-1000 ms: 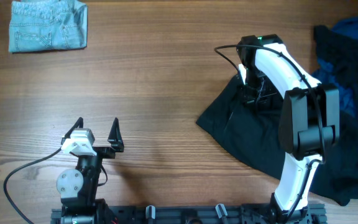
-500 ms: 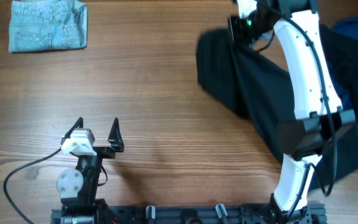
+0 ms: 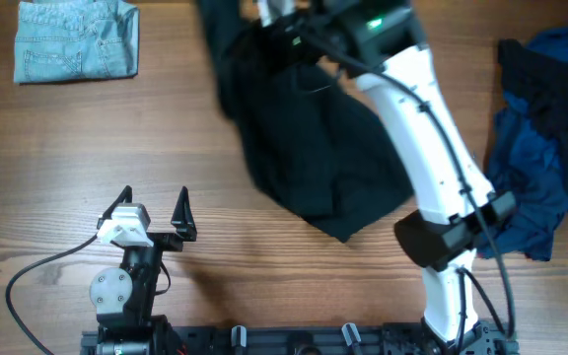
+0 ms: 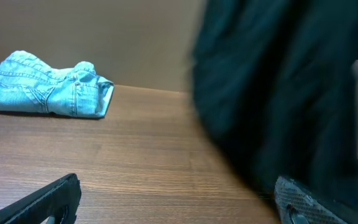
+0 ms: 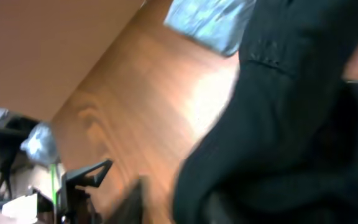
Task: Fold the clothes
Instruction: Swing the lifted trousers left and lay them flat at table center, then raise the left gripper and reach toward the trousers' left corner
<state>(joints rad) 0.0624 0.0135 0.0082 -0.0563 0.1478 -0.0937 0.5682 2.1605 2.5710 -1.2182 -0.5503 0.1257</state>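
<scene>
Currently, the right gripper (image 3: pixel 276 25) is extending over the large black fabric shorts (image 3: pixel 309 148); its grip cannot be determined. Left of the shorts, the left gripper (image 3: pixel 154 203) is standing wide open, empty.

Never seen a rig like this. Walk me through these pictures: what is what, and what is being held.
Two robot arms sit at a wooden table. One picture looks down from above; the other two come from small cameras on each arm's wrist. The left hand sits near the front, open and empty. The right hand reaches to the far edge with the black shorts draped from it; blur hides whether it grips them. A light-blue denim garment lies far left, a pile of blue clothes at right.
</scene>
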